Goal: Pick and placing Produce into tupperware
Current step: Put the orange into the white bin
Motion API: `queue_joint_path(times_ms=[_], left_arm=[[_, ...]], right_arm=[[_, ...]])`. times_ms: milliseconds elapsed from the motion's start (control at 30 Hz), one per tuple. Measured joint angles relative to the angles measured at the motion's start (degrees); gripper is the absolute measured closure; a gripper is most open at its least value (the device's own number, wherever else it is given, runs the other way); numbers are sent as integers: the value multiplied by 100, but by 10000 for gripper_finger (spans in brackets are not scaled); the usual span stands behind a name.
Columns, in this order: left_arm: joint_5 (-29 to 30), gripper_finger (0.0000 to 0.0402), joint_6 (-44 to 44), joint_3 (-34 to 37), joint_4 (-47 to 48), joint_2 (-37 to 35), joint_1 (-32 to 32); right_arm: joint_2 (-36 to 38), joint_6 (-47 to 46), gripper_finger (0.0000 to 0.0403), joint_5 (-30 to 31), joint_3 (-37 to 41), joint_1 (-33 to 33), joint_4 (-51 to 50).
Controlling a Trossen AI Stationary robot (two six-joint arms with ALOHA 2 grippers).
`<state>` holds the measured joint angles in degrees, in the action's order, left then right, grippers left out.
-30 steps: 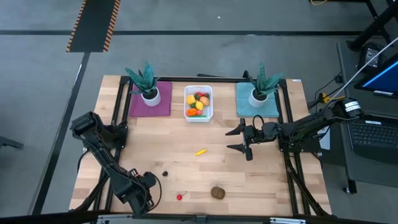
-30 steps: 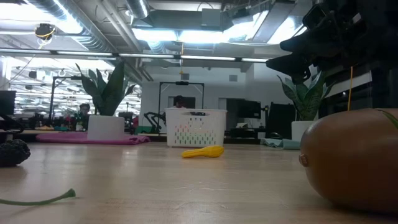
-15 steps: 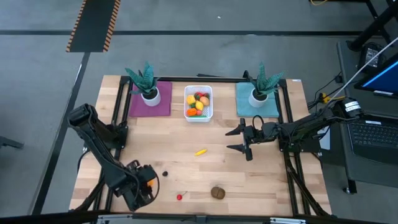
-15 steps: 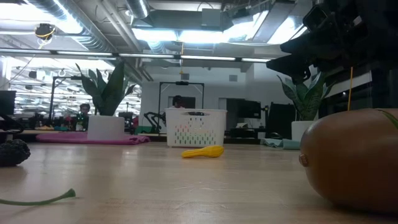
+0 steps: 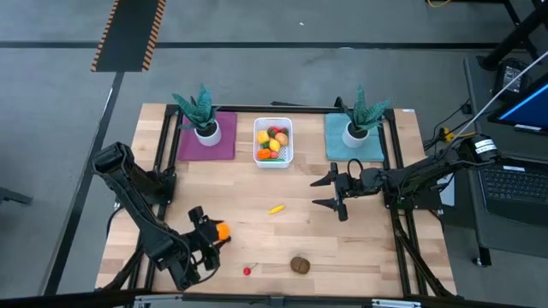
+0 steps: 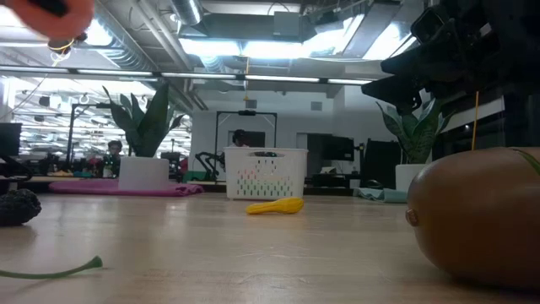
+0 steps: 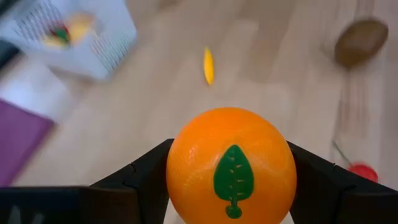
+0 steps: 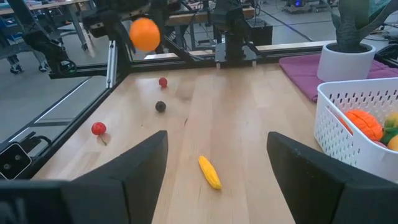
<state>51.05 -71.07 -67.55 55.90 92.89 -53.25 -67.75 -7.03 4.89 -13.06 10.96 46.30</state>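
Observation:
My left gripper (image 5: 218, 233) hangs above the table's near left part, shut on an orange (image 7: 231, 155) with a green leaf mark. The white tupperware (image 5: 273, 163) stands at the far middle, holding several pieces of produce. A yellow piece (image 5: 276, 208) lies on bare wood at mid-table. A brown kiwi (image 5: 300, 264) and a red cherry (image 5: 247, 271) lie near the front edge. A dark berry (image 8: 160, 106) also rests on the wood. My right gripper (image 5: 323, 192) waits open above the table right of centre, with nothing between its fingers. My left gripper pinches the orange between its two fingers (image 7: 144, 179), one on each of two opposite sides (image 7: 178, 167). The fingers slant downward, coming from the table's near left corner. The orange is lifted clear of the table, its leaf mark facing the wrist camera.
Two teal spiky plants in white pots stand at the back, one on a purple mat (image 5: 208, 145), one on a teal mat (image 5: 353, 147). Dark frame rails run along the table's left and right sides. Bare wood lies between the tupperware and the front edge.
My left gripper has risen from just above the table near the front edge and moved a little toward the far and right edges while its wrist rolled. The orange has come up with it and now shows in the high view, clear of the table.

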Motion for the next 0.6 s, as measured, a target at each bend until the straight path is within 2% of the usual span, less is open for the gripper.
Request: queue_joint_path(times_ms=[267,433,600], left_arm=[[1496,162,515,0,0,0,193],[2039,162,496,265,-165,8,483],[2298,162,-84,849,-403,17,709]], right_arm=[[0,23,128,0,0,0,2],[0,23,128,0,0,0,4],[0,22,128,2,0,-1,9]])
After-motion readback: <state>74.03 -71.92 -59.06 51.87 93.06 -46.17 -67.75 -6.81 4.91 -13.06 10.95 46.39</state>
